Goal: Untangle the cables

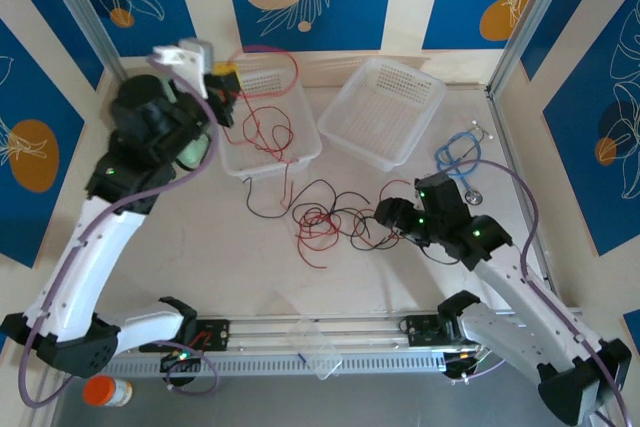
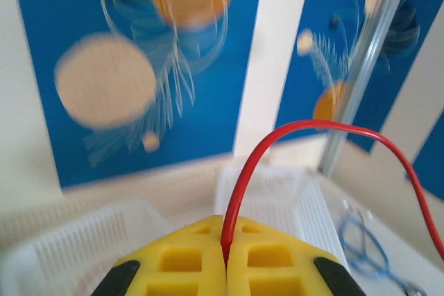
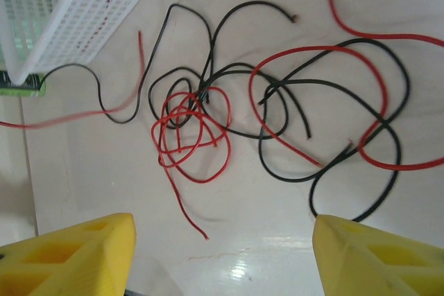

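In the top view, red and black cables (image 1: 330, 217) lie tangled on the table's middle. One red cable (image 1: 290, 62) arcs up from the left white basket (image 1: 312, 139) to my raised left gripper (image 1: 226, 75). The left wrist view shows that gripper (image 2: 225, 247) with its yellow fingers shut on the red cable (image 2: 305, 124). My right gripper (image 1: 385, 212) is low at the tangle's right edge. In the right wrist view the right gripper (image 3: 222, 254) stands open and empty above bare table, with coiled red cable (image 3: 191, 129) and black cable (image 3: 277, 88) just beyond.
A second white basket (image 1: 385, 112) stands at the back right. A light-blue stethoscope (image 1: 460, 152) lies by the right wall. A clear plastic piece (image 1: 315, 347) sits at the near edge, and an orange-capped bottle (image 1: 105, 390) is at the bottom left.
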Controlling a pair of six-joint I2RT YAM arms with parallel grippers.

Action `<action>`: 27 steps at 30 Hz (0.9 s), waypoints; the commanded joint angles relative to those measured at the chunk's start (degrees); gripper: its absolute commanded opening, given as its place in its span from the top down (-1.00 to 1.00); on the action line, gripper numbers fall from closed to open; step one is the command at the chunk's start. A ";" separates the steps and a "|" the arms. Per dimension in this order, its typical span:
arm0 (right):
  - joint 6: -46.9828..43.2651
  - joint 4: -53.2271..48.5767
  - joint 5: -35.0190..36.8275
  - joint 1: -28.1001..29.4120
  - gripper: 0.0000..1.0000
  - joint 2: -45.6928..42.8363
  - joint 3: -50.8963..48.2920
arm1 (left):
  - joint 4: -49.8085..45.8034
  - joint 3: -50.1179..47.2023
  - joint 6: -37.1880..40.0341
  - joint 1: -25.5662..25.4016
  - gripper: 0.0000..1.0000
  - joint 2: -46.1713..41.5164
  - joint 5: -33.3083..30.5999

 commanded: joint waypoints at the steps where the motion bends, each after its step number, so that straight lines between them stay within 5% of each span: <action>1: -3.10 2.71 0.65 3.11 -0.40 4.72 3.98 | 2.62 -6.73 -9.79 0.17 1.00 -1.91 6.90; 8: -13.20 16.32 -3.77 11.37 -0.61 19.12 9.07 | -2.28 -3.85 -11.52 -0.03 1.00 -4.80 7.76; 14: -22.37 33.19 -0.28 17.74 -0.73 28.53 9.92 | -4.06 0.07 -10.50 -0.03 1.00 -4.17 7.04; 23: -21.51 50.48 4.09 19.41 -0.70 39.48 10.49 | -3.33 1.48 -10.35 -0.03 1.00 -3.99 6.57; 27: -20.00 49.74 7.92 19.75 -0.50 44.68 13.89 | -3.50 2.78 -9.76 -0.03 1.00 -3.91 6.14</action>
